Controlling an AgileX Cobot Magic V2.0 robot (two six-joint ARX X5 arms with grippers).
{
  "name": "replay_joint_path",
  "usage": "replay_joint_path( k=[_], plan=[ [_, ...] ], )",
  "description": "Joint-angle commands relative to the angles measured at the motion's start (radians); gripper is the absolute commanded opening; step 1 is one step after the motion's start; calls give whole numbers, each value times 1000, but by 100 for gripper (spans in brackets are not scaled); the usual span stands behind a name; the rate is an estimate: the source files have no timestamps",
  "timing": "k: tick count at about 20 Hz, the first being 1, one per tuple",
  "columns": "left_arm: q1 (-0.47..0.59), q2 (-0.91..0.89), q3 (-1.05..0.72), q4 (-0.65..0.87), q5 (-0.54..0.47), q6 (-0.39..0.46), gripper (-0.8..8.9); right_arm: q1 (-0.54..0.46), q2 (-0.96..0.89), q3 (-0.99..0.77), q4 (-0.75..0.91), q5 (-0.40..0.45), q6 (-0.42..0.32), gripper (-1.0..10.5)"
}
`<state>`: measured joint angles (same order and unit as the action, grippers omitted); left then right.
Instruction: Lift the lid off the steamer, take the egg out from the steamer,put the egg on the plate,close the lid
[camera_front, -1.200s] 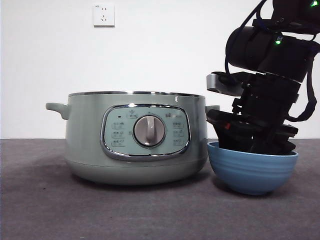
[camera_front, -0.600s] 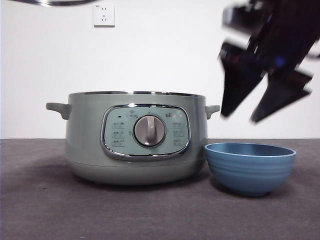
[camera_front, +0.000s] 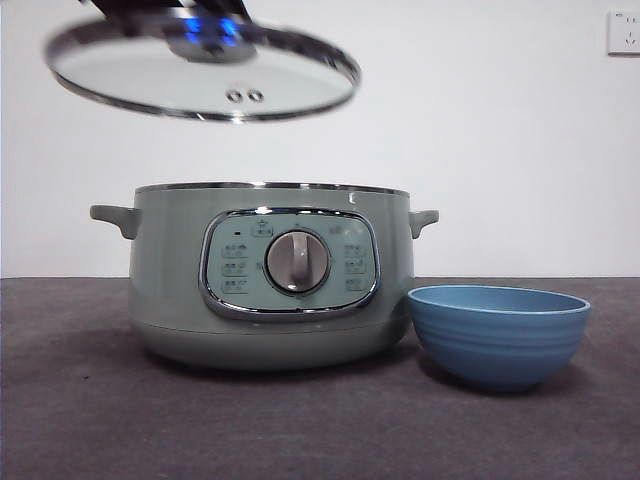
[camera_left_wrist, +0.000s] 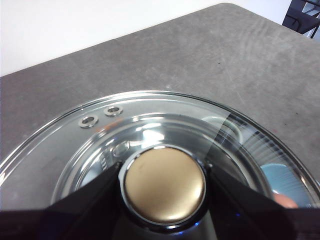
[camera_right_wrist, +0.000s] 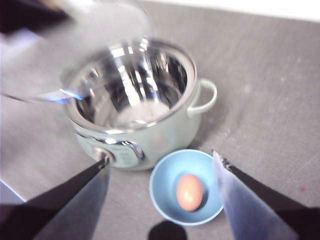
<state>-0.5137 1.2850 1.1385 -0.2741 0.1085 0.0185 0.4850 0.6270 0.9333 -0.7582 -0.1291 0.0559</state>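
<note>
The lid (camera_front: 203, 72) hangs in the air above the pot's (camera_front: 272, 275) left half, tilted a little, its chrome rim catching light and two small vent holes showing through the glass. The left gripper (camera_left_wrist: 164, 186) holds it: in the left wrist view its two black jaws stand pressed against either side of the knob (camera_left_wrist: 164, 184), which sits squarely between them, with the glass dome spreading out around and beyond the jaws. From the front only a dark bit of that arm shows at the top edge, just over the lid's middle, with a blue glint beside it.

Below the lid, the pot stands open on the grey table (camera_front: 90, 420), well apart from the glass. The right wrist view shows its shiny metal inside with no egg in it; the lid's blurred edge overlaps the pot's rim on one side there.

Just beside the pot, to the right, the bowl (camera_front: 499, 334) rests on the table, its rim close under the pot's right handle; whether the two touch cannot be told. The egg (camera_right_wrist: 190, 192) lies in the bowl's bottom, seen from the right wrist camera and partly through the lid's glass in the left wrist view.

The right gripper (camera_right_wrist: 161, 165) is high above, out of the front view, jaws spread wide and holding nothing; the bowl with the egg lies beneath it, between the two jaw tips, and the pot just beyond them.
</note>
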Motion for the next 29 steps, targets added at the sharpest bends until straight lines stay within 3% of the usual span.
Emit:
replay_joint_path(
  k=[1,12,29],
  plan=[
    [-10,45,16,106,5,11,-9,2,-47,1,-36,0,58,351],
    [-17,215,16,256,3,8,-9,2,-79,1,-89,-2,59,347],
    [-43,272,16,129,-28,0,-9,2,-79,1,-88,0,40,347]
  ],
)
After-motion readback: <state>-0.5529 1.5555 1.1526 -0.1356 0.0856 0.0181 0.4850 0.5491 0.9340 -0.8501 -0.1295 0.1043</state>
